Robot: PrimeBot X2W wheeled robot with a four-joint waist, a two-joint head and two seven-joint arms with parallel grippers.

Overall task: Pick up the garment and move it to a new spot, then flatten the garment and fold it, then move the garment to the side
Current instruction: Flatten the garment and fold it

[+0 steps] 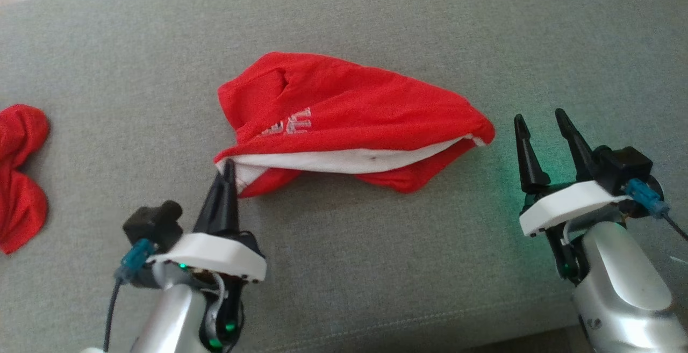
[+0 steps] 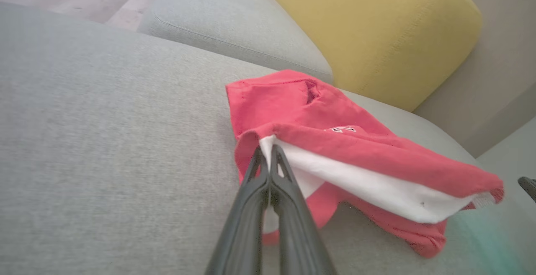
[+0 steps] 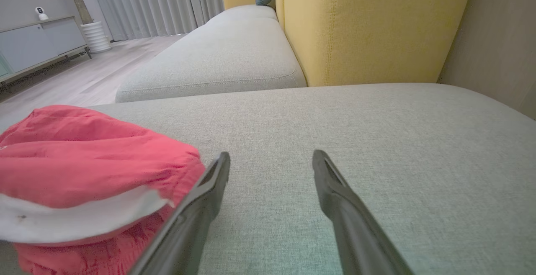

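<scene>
The garment is red with a white lining and pale lettering, lying bunched in the middle of the grey sofa cushion. My left gripper is shut on the garment's near left corner, where the white edge meets the red. In the left wrist view the two dark fingers meet at that white edge of the garment. My right gripper stands open just to the right of the garment's right end, apart from it. In the right wrist view its left finger sits beside the garment.
A second red cloth lies at the left edge of the cushion. A yellow sofa back and another grey seat cushion lie beyond. Wooden floor and a low cabinet show farther off.
</scene>
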